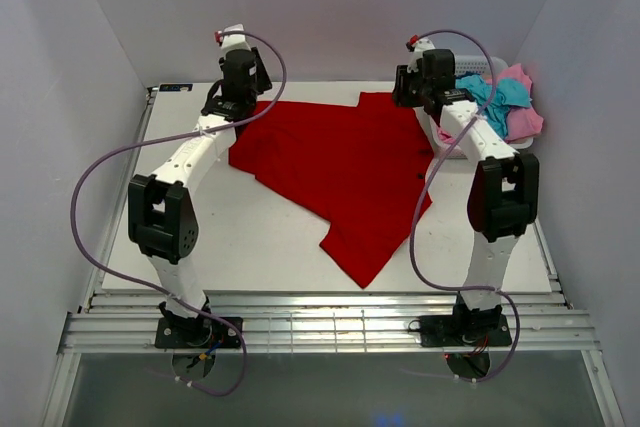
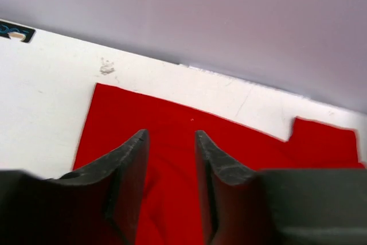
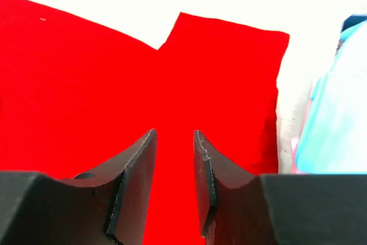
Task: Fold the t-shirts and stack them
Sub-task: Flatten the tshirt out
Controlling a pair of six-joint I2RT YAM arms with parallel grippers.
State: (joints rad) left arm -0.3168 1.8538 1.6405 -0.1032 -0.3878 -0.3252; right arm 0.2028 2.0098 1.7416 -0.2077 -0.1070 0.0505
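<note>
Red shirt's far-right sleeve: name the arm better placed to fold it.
Right, probably: the right gripper hangs open before that sleeve; the left gripper is near the opposite corner of the red shirt.

The top view looks down from above and behind both arms, wide enough to take in the whole table (image 1: 250, 237). The left wrist view sits low and close behind the left gripper (image 2: 171, 136), facing the back wall (image 2: 200, 15). The right wrist view sits the same way behind the right gripper (image 3: 174, 133). All three share the far edge of the red shirt (image 1: 340, 167).
</note>
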